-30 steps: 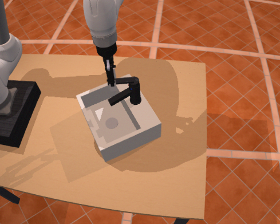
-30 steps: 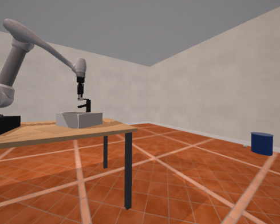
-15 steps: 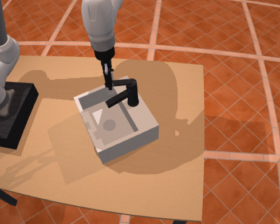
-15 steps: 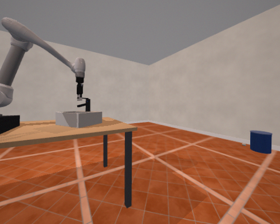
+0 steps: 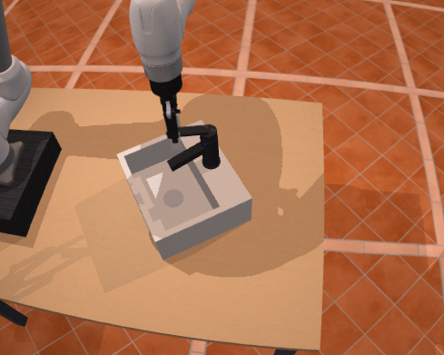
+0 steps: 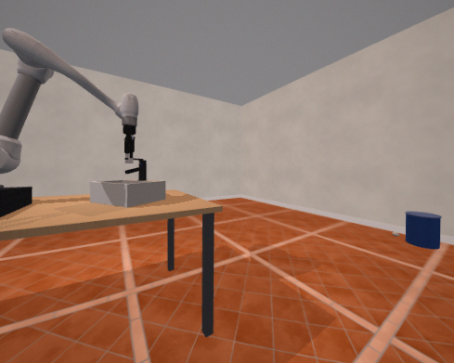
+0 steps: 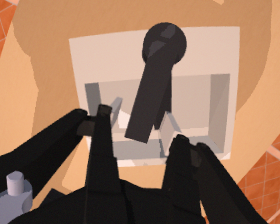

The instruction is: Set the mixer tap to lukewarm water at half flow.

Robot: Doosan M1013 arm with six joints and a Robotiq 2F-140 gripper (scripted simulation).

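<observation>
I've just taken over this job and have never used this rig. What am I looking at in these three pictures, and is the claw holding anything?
The white machine is a jointed robot arm ending in a two-finger gripper. One picture looks down from above, one looks from across the room, and one looks from the wrist, past the fingers. A wooden table carries the arm's black base block and a white sink with a black mixer tap. The tap's lever points out to one side of the spout. The gripper is partly open at the lever's free end and holds nothing.
</observation>
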